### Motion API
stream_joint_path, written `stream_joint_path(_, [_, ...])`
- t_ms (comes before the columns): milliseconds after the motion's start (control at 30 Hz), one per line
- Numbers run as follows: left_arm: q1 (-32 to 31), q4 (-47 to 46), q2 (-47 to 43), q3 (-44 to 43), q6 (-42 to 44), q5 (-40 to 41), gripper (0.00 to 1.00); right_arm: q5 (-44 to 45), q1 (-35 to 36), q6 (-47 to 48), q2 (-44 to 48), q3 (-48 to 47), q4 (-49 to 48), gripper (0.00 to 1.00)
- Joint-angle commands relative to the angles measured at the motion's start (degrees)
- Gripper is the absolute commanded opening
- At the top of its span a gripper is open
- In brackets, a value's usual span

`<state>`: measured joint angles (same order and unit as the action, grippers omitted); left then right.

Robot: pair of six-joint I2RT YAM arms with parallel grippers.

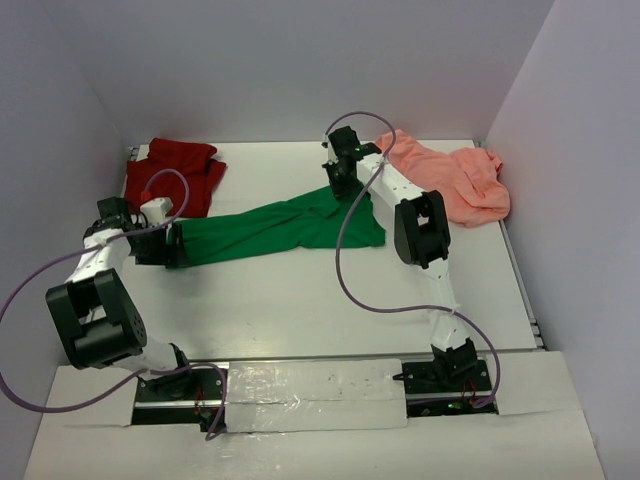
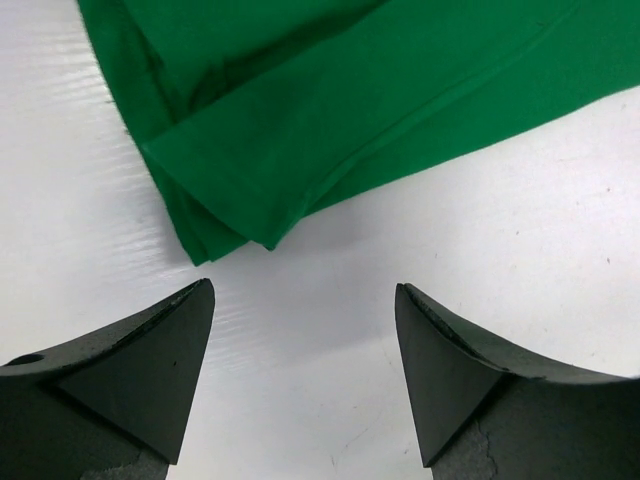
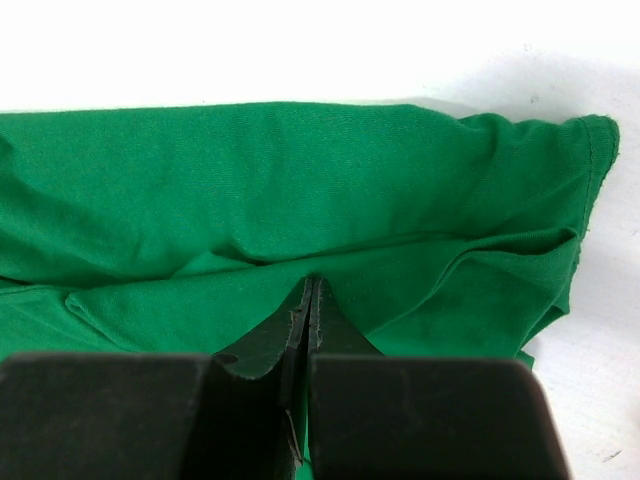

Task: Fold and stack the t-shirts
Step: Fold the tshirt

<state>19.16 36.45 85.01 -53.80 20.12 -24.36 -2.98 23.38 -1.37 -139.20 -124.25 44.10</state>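
Note:
The bright green t-shirt point(image 1: 280, 230) lies stretched in a long band across the middle of the table. My left gripper point(image 1: 178, 246) is open at its left end. In the left wrist view the shirt's folded corner point(image 2: 300, 120) lies just ahead of the open, empty gripper point(image 2: 303, 288), not between the jaws. My right gripper point(image 1: 345, 186) is at the shirt's far right part. In the right wrist view its jaws point(image 3: 312, 287) are shut and empty, just over the green cloth point(image 3: 300, 190). The dark red t-shirt point(image 1: 175, 175) lies crumpled at the back left. The salmon pink t-shirt point(image 1: 450, 182) lies crumpled at the back right.
White walls enclose the table point(image 1: 300, 310) at the back and both sides. Purple cables point(image 1: 350, 270) loop from both arms over the table. The arm bases sit on a taped strip point(image 1: 310, 385) at the near edge.

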Motion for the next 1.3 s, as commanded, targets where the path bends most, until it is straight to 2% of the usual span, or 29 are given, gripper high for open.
stream_joint_path(0, [-0.17, -0.6, -1.35, -0.87, -0.61, 0.63, 0.82, 0.08, 0.44, 0.66, 5.51, 0.32, -0.94, 0.0])
stream_joint_path(500, [-0.61, -4.45, 2.61, 0.71, -1.57, -1.83, 0.74, -0.09, 0.44, 0.58, 5.16, -0.47, -0.59, 0.0])
stream_joint_path(833, [-2.46, -7.09, 3.31, 0.8, -2.54, -0.08, 0.71, -0.62, 0.44, 0.31, 4.64, -0.82, -0.33, 0.0])
stream_joint_path(1000, [-2.72, -7.79, 4.37, 1.24, -2.98, 1.06, 0.66, -0.44, 0.44, 0.49, 5.07, -0.82, -0.41, 0.0])
stream_joint_path(1267, [-2.72, -10.87, 4.11, 2.47, -3.77, 6.07, 0.7, -0.8, 0.35, 0.31, 4.9, -1.26, 0.02, 0.0])
